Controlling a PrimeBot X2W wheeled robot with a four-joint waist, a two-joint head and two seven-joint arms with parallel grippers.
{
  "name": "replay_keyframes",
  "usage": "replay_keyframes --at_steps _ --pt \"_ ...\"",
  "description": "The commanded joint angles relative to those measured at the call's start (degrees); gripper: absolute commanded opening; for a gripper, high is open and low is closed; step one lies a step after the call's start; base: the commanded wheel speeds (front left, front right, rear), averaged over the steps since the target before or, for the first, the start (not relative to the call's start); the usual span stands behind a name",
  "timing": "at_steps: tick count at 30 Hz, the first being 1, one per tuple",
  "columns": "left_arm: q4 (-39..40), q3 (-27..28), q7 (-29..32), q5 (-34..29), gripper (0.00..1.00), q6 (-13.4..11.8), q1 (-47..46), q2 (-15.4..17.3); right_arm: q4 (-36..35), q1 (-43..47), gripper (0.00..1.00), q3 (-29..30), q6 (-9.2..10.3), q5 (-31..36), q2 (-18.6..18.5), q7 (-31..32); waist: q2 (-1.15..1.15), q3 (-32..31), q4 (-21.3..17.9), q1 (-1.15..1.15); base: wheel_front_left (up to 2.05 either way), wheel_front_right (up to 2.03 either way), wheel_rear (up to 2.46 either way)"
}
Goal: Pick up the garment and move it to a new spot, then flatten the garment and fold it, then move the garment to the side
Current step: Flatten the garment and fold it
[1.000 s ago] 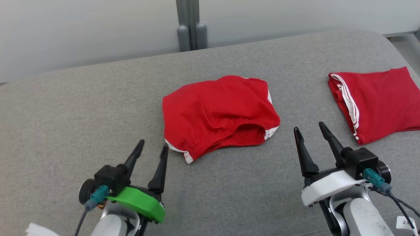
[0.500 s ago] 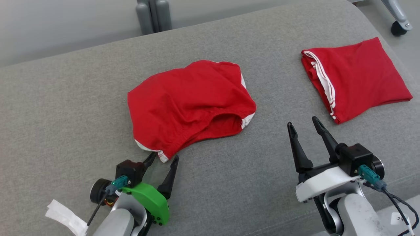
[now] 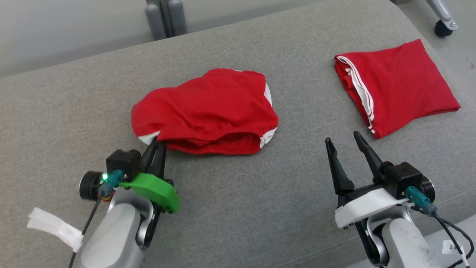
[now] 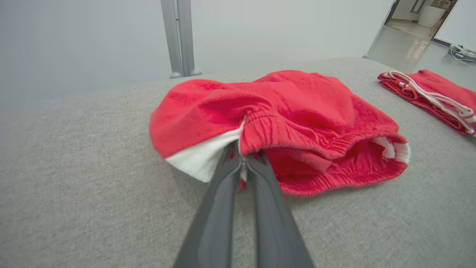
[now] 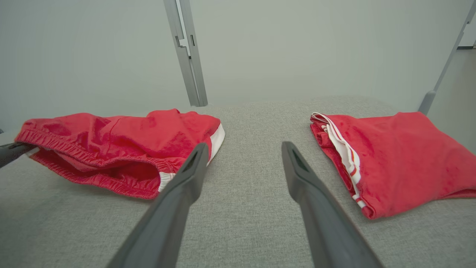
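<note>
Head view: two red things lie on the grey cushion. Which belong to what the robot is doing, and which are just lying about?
Part of the job:
- crumpled red garment, mid grey surface
- left gripper, shut on its edge
- right gripper, open, empty

Lying about:
- folded red garment, off to the right
- white tag, lower left
- wheel, far corner

I note a grey fabric surface, possibly a sofa, bearing a crumpled red garment and a folded red garment.
</note>
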State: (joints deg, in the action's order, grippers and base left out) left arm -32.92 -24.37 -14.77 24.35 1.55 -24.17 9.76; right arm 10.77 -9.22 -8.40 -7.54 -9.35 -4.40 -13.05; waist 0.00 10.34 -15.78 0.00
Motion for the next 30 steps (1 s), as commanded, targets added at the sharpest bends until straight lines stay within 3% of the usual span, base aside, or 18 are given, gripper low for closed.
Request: replay_keyframes --at_steps 1,5,11,17,23,27,30 --pt "1.7 0.4 -0.4 -0.9 0.00 0.7 -2.0 0.2 0.1 -0.5 1.00 0.1 0.10 0.3 -0.2 -0.3 0.00 -0.2 0.2 0.00 0.00 0.00 0.00" --pt "7.5 0.3 -0.4 -2.3 0.00 3.1 -5.7 -0.6 0.1 -0.5 1.00 0.2 0.11 0.4 -0.1 -0.2 0.00 -0.6 0.6 0.00 0.00 0.00 0.00" --pt "9.6 -4.2 -0.4 -2.5 0.00 5.4 -13.8 -2.8 0.4 -0.7 1.00 -0.4 0.10 0.0 -0.1 -0.3 0.00 -1.3 0.3 0.00 0.00 0.00 0.00" --pt "12.4 -8.0 -0.5 0.7 0.00 5.9 -23.1 -4.8 0.8 -1.1 1.00 -0.7 0.11 -0.1 0.3 -0.5 0.00 -1.4 -0.9 0.00 0.00 0.00 0.00" --pt "21.6 -10.6 -0.4 7.8 0.00 6.0 -29.2 -5.8 0.9 -1.1 1.00 -0.3 0.11 0.0 0.4 -0.7 0.00 -0.8 -1.1 0.00 0.00 0.00 0.00" --pt "26.0 -10.0 -0.4 12.9 0.00 6.0 -27.4 -5.5 1.0 -1.4 1.00 -0.2 0.10 0.0 0.6 -0.9 0.00 -0.2 -0.3 0.00 0.00 0.00 0.00" --pt "23.8 -9.2 -0.3 13.8 0.00 6.0 -24.5 -3.3 1.1 -1.6 1.00 -0.2 0.10 0.1 0.6 -1.0 0.00 0.3 0.8 0.00 0.00 0.00 0.00"
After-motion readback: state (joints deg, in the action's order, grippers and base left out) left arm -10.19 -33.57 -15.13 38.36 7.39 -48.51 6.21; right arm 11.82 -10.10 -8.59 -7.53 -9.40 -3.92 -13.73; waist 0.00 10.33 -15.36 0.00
